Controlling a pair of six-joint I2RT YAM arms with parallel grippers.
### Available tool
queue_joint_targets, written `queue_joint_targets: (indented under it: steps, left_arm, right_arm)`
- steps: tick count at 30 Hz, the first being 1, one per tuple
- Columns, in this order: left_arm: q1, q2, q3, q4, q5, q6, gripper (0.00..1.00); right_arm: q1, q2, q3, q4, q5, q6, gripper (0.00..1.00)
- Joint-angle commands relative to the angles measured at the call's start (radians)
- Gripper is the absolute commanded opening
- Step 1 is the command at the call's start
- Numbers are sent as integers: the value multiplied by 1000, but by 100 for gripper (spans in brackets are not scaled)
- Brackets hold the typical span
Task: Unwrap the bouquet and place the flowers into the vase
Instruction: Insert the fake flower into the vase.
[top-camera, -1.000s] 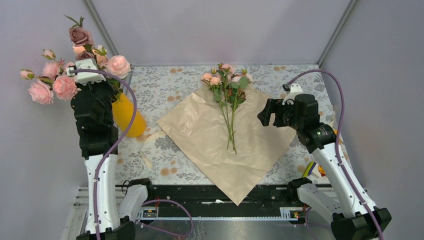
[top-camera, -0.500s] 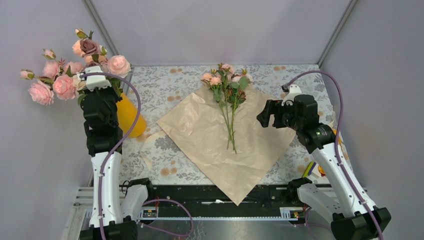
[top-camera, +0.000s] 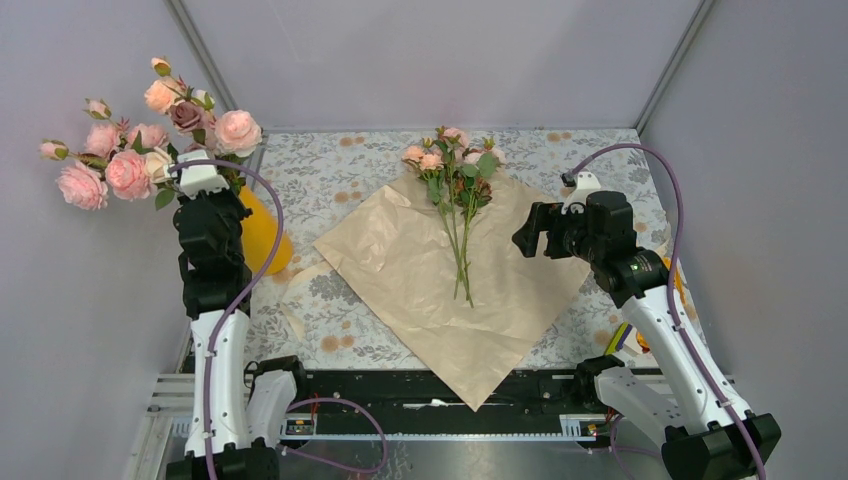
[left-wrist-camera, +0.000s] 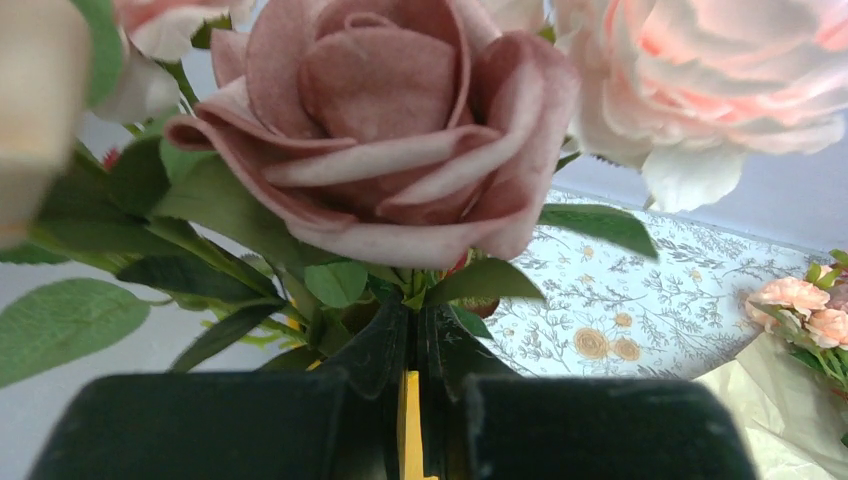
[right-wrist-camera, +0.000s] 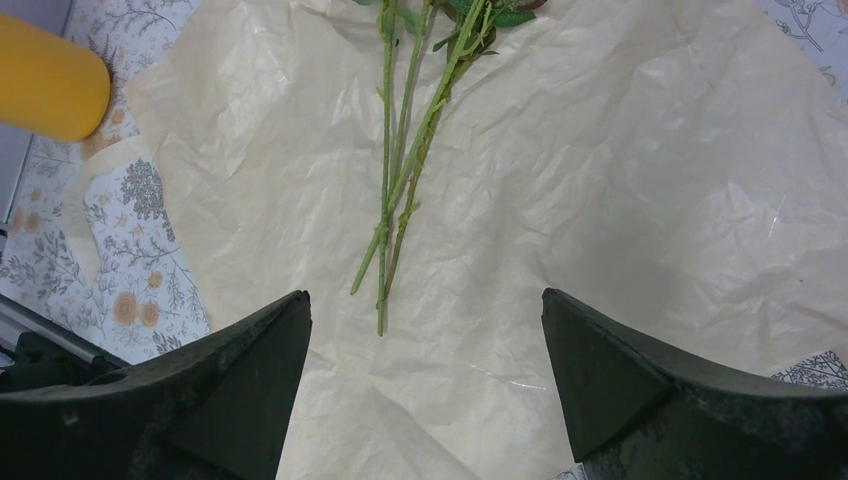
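The bouquet lies opened: its peach paper (top-camera: 450, 290) is spread flat on the table, and small pink flowers (top-camera: 455, 185) rest on it with their stems pointing toward me. My left gripper (top-camera: 195, 150) is shut on the stem of a mauve rose (top-camera: 187, 115), held above the yellow-orange vase (top-camera: 262, 235). The left wrist view shows the gripper (left-wrist-camera: 415, 310) pinching just under that rose (left-wrist-camera: 380, 120), with the vase (left-wrist-camera: 410, 430) showing yellow behind the fingers. My right gripper (top-camera: 525, 235) hovers open over the paper's right side. In the right wrist view it (right-wrist-camera: 425, 310) is empty, just short of the stem ends (right-wrist-camera: 400, 190).
Big pale pink and peach roses (top-camera: 105, 165) crowd around the left gripper and the vase mouth. A beige ribbon strip (top-camera: 295, 300) lies left of the paper. The left wall stands close to the vase. A black rail (top-camera: 420, 390) runs along the near edge.
My left gripper has carried the mauve rose down and to the right, closer to the vase mouth. The right arm has hardly moved.
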Motion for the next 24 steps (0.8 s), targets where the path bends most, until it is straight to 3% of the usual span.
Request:
queue_joint_targets:
  steps: [1,7,10,14,24]
  left_arm:
    - [7,-2,-24,15,20,-51,0]
    - [7,-14,-49,8,25,-68,5]
    - [7,-14,-32,-13,20,-75,14]
    - [7,-29,-20,-51,23,-96,33]
    - [7,-90,-12,-123,68,-110,51]
  right_arm:
    - [-7,-2,1,45,-28,8,91]
    - [-7,-4,2,45,-32,9,91]
    - [-7,-1,1,45,-35,10,91]
    - [-7,2,3,46,-39,13,91]
    - [-7,12,13,46,-48,22,91]
